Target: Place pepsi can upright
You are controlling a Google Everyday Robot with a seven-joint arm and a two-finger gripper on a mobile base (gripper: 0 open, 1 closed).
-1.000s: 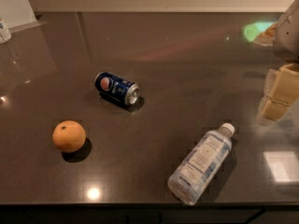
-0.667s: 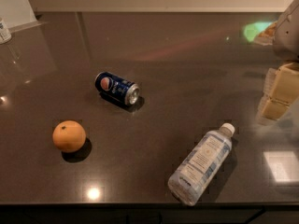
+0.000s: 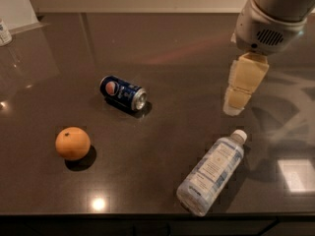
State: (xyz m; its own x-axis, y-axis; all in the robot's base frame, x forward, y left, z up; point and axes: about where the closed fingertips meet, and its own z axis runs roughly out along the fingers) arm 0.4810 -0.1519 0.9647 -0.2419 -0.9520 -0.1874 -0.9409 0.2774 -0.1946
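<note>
The pepsi can lies on its side on the dark table, left of centre, with its silver end facing right and towards me. It is dark blue with the round logo showing. My gripper hangs from the white arm at the upper right. It points down above the table, well to the right of the can and apart from it. It holds nothing that I can see.
An orange sits at the front left. A clear plastic water bottle lies on its side at the front right, just below the gripper. The table's front edge runs along the bottom. A white object stands at the far left.
The arm and gripper have moved left and further into view, closer to the middle of the table. The can, orange and bottle have not moved.
</note>
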